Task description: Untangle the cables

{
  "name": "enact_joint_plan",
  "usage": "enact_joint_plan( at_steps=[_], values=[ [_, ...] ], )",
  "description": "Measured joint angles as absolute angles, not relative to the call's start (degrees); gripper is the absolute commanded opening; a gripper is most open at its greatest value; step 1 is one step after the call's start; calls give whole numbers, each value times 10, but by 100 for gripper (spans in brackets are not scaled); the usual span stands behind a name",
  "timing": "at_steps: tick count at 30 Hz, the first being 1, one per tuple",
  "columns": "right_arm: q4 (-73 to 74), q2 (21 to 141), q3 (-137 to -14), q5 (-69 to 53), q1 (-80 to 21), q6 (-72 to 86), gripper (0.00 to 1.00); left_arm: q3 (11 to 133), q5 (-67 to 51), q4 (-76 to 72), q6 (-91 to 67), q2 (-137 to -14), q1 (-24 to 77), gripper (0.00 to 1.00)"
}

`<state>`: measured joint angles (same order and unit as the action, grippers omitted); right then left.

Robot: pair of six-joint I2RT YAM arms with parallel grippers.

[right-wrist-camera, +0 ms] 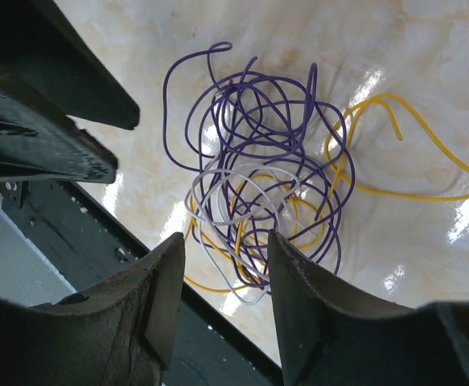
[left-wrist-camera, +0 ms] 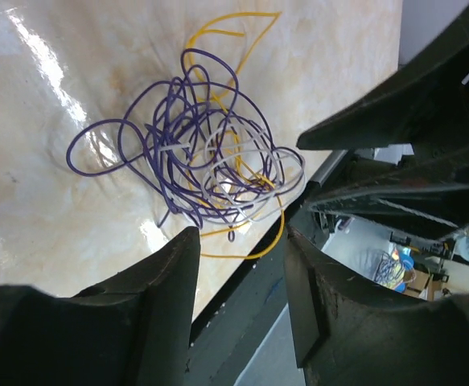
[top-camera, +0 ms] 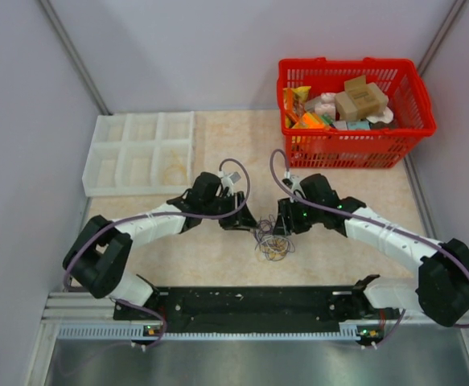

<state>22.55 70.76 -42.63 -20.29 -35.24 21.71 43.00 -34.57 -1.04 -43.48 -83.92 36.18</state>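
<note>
The left pincer (left-wrist-camera: 240, 241) stands part-way apart, with a clear gap between its two dark fingers (left-wrist-camera: 166, 273) and nothing clamped. Its tips sit just at the edge of the cables (left-wrist-camera: 210, 161), and one of them, yellow, curves past the mouth of the gap. The right pincer (right-wrist-camera: 226, 241) is parted too, and a few purple, white and yellow loops lie in the gap between its tips. It looks like no grip, though I can't quite tell whether its pads brush them.

The cables are one loose knot lying flat on the pale marbled surface (top-camera: 210, 256), with the two pincers closing on it from the left and the right. Well beyond the knot to the right stands a red basket (top-camera: 355, 150) of packets. Beyond the knot to the left lies a white compartment tray (top-camera: 155, 143).
</note>
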Motion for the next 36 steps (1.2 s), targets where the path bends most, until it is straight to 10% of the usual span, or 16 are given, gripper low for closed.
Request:
enact_joint_plan(
  at_steps=[8, 24, 27, 36],
  values=[
    [169, 704, -408, -211, -351, 273, 48, 431, -266, -7, -448, -855, 379, 64],
    [134, 723, -404, -248, -350, 285, 48, 452, -231, 6, -447, -887, 399, 23],
    [134, 723, -404, -248, -350, 285, 49, 465, -231, 12, -438, -887, 399, 1],
    [129, 701, -404, -254, -348, 289, 49, 510, -237, 42, -396, -873, 399, 0]
  ],
)
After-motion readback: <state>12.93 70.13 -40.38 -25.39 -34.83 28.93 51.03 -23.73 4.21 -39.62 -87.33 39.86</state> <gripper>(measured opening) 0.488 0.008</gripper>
